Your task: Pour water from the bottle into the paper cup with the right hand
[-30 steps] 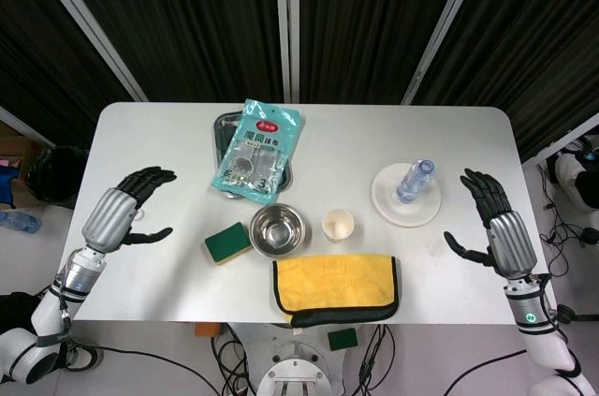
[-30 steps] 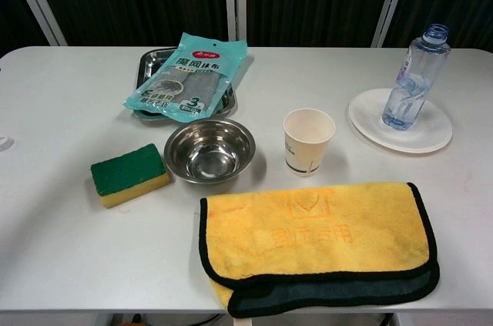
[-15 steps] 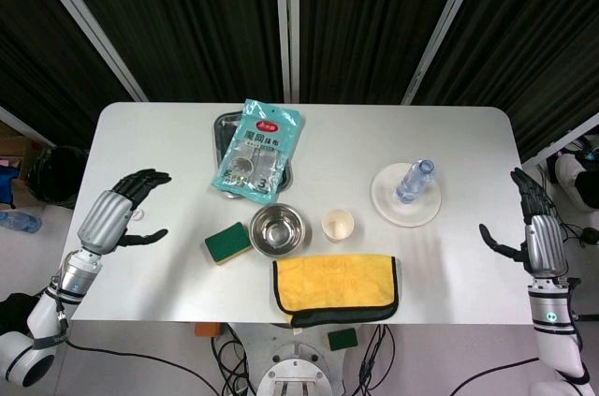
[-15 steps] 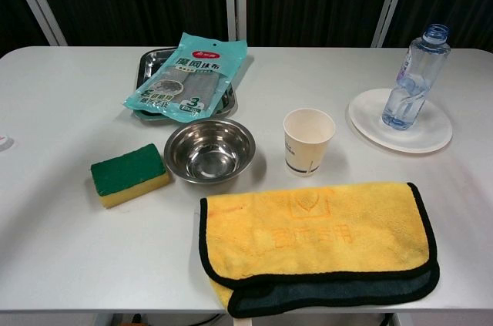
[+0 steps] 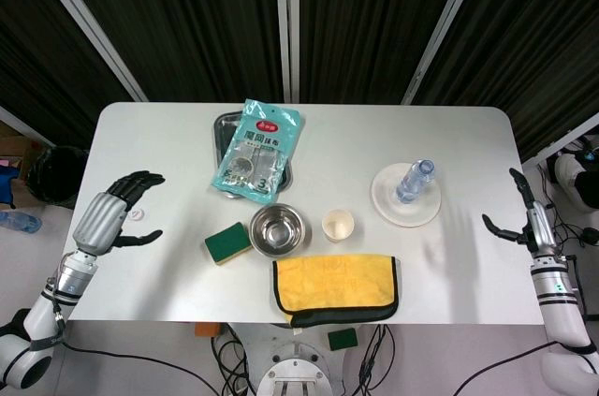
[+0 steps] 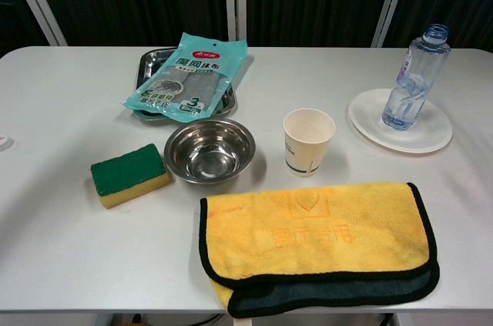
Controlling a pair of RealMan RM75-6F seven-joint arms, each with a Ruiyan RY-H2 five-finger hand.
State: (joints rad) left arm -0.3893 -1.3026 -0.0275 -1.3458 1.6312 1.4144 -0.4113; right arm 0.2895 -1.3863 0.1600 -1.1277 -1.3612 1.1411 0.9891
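Standing upright, open mouth upward, bottle [image 6: 412,78] rests on white plate [image 6: 434,137].

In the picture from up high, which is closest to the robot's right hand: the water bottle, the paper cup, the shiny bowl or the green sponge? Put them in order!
From the right hand at the table's right edge:
1. Water bottle, standing on the white plate, right side.
2. Paper cup, near the middle.
3. Shiny bowl, just left of the cup.
4. Green sponge, farthest left.
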